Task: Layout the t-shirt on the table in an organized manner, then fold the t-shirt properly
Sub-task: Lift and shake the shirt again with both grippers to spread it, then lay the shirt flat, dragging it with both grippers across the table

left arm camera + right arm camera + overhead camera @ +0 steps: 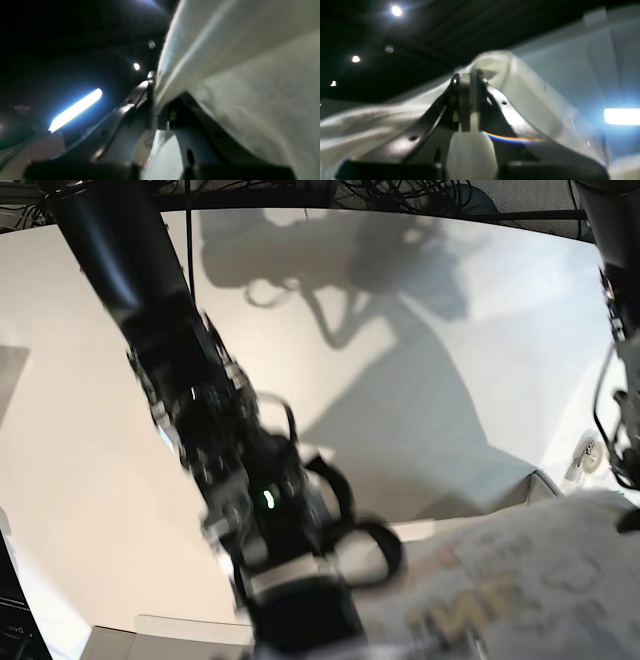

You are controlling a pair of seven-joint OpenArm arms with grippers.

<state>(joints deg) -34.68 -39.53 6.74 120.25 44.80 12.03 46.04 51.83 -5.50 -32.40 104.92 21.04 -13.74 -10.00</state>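
Both grippers pinch the shirt (520, 590), which hangs aloft at near right, off the table (90, 480). Left gripper (151, 82) and right gripper (467, 82) hold thin edge bites. Risk: cloth slipping free under tension, or landing bunched.
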